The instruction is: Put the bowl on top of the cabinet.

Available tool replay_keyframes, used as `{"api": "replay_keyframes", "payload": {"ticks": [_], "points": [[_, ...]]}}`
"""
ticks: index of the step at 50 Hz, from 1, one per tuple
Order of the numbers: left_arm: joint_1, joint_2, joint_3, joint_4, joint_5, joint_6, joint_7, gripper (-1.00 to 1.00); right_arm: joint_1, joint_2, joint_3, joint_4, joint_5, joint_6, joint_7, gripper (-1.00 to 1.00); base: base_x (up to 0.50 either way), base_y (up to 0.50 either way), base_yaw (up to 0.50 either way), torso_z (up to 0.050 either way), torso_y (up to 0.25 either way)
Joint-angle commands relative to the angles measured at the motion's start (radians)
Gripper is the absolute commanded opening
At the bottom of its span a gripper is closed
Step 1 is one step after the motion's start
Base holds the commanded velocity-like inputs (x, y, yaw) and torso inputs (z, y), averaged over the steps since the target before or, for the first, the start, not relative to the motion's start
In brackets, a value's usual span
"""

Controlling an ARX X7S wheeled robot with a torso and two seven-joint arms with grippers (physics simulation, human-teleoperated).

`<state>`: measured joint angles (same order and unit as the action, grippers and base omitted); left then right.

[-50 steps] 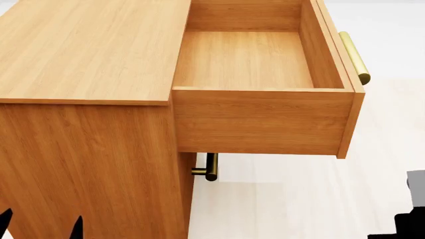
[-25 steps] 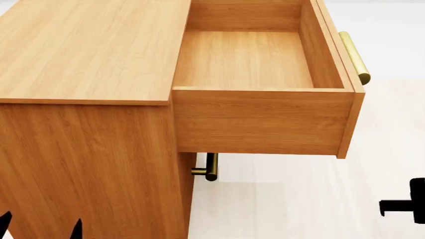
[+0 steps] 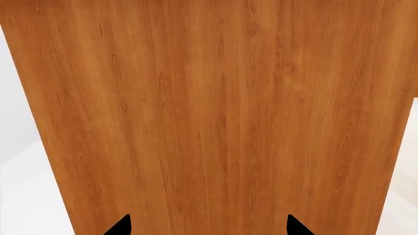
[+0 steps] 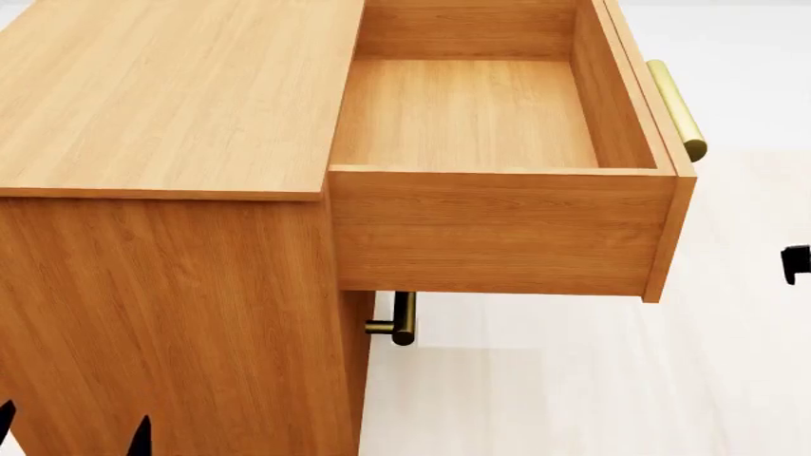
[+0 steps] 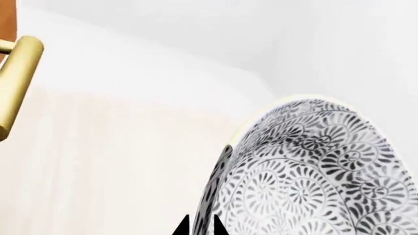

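The cabinet (image 4: 165,104) fills the head view, its flat top bare along the near edge, and the top drawer (image 4: 495,142) stands pulled right out with nothing in it, brass handle (image 4: 675,109) on its front. Big change at the right edge: the right gripper (image 4: 797,263), low near the bottom corner half a second back, has climbed to drawer height. That reads as a lift toward the top. In the right wrist view the bowl (image 5: 313,171) sits pinched by its rim between the fingertips (image 5: 183,227), still off the cabinet's right side and not yet over it. The left gripper (image 3: 207,226) hangs spread against the cabinet's side panel, unmoved.
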<state>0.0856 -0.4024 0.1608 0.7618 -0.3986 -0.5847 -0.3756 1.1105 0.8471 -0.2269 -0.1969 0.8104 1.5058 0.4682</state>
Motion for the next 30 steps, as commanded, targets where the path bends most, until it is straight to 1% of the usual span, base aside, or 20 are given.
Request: {"api": "replay_keyframes", "payload": {"ticks": [1, 9, 13, 16, 21, 23, 24, 30], "points": [[0.002, -0.011, 0.003, 0.019, 0.000, -0.010, -0.008, 1.00, 0.229, 0.042, -0.098, 0.014, 0.132, 0.060, 0.103, -1.00, 0.00, 0.00, 0.00, 0.000, 0.000], [0.013, -0.011, 0.001, 0.017, -0.004, 0.003, -0.009, 1.00, 0.401, 0.078, -0.212, 0.058, 0.317, 0.059, 0.233, -1.00, 0.00, 0.00, 0.00, 0.000, 0.001], [0.017, -0.014, 0.003, 0.023, -0.004, 0.004, -0.009, 1.00, 0.469, 0.072, -0.270, 0.078, 0.354, 0.055, 0.257, -1.00, 0.00, 0.00, 0.00, 0.000, 0.000], [0.019, -0.014, 0.002, 0.014, -0.004, 0.010, -0.008, 1.00, 0.571, 0.041, -0.344, 0.119, 0.362, 0.058, 0.260, -1.00, 0.00, 0.00, 0.00, 0.000, 0.000], [0.023, -0.016, -0.003, 0.018, -0.009, 0.011, -0.010, 1.00, 0.666, 0.010, -0.423, 0.152, 0.379, 0.052, 0.263, -1.00, 0.00, 0.00, 0.00, 0.000, 0.000], [0.024, -0.015, 0.000, 0.013, -0.007, 0.016, -0.009, 1.00, 0.713, -0.021, -0.456, 0.183, 0.379, 0.052, 0.264, -1.00, 0.00, 0.00, 0.00, 0.000, 0.000], [0.027, -0.015, 0.002, 0.014, -0.006, 0.019, -0.009, 1.00, 0.748, -0.040, -0.490, 0.199, 0.367, 0.053, 0.251, -1.00, 0.00, 0.00, 0.00, 0.000, 0.000], [0.031, -0.020, 0.002, 0.024, -0.005, 0.018, -0.013, 1.00, 0.847, -0.089, -0.568, 0.234, 0.360, 0.045, 0.223, -1.00, 0.00, 0.00, 0.00, 0.000, 0.002]]}}
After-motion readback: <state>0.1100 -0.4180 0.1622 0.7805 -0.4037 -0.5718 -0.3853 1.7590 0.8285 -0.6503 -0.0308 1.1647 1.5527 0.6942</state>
